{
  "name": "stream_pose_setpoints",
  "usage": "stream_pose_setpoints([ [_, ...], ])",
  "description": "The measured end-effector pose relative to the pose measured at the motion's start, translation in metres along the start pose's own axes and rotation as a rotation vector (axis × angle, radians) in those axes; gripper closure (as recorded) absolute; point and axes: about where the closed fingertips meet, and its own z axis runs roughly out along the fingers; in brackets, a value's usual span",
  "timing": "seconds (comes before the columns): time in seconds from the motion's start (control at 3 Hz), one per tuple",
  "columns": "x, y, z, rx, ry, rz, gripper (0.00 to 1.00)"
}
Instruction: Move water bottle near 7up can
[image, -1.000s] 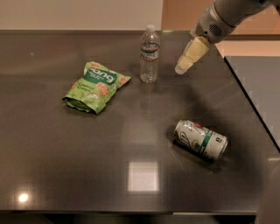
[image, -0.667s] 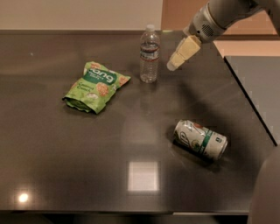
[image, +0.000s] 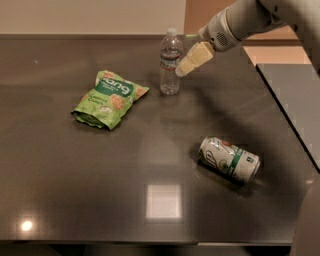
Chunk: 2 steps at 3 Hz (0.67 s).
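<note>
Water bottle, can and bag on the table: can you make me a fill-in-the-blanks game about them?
1. The water bottle stands ____ on the table.
2. The 7up can lies on its ____.
3. The snack bag is ____ in colour.
4. The pincer is right beside the ____, far from the can.

Missing words: upright; side; green; water bottle.
</note>
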Motion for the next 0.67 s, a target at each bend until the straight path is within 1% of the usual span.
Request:
stream_pose_setpoints([
  [0.33,-0.008,-0.007,0.015,0.01,-0.056,0.034,0.0],
  [0.67,-0.015,-0.009,0.027,0.0,-0.107,0.073,0.0],
])
